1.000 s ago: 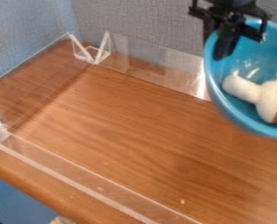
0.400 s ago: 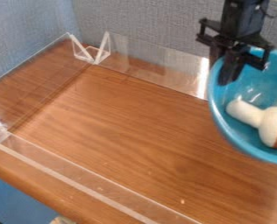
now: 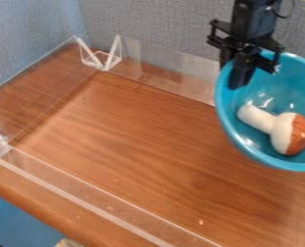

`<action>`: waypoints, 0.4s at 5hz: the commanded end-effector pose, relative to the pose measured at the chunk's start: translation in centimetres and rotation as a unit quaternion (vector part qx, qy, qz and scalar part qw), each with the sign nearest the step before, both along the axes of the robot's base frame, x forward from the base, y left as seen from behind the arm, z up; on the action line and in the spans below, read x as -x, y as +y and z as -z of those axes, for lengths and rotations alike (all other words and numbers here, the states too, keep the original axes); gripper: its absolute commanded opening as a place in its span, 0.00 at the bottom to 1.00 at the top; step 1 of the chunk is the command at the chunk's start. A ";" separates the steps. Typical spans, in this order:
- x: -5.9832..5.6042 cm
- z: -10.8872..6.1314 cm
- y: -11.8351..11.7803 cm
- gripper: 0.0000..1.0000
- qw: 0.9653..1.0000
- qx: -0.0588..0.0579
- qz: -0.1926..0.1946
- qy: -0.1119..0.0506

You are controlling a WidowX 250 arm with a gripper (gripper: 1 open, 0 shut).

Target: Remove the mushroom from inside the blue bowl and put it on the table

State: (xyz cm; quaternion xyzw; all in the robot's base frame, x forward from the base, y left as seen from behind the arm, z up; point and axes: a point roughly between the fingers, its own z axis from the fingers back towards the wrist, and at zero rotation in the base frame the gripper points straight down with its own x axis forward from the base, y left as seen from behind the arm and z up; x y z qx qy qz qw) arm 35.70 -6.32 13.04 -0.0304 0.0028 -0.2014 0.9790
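the end effector (image 3: 253, 71) hangs pointing straight down over the far rim of the blue bowl (image 3: 235, 123), its dark fingers clamped on the rim, holding the bowl. the tips grip the bowl's upper wall. below the end effector and a little to its right in the picture, the mushroom (image 3: 279, 125) lies on its side in the bottom of the bowl, cream stem pointing back toward the end effector, orange-brown cap turned away from it. the bowl is at the right side of the surface (image 3: 129, 145), whose clear acrylic walls (image 3: 65, 198) stand well off to the end effector's left.
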 end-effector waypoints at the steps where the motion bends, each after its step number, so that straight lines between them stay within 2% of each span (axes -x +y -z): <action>1: -0.1 -4.5 2.1 0.00 0.998 0.008 -0.003 -0.057; 2: 0.8 -5.4 1.4 0.00 0.997 0.014 -0.026 -0.069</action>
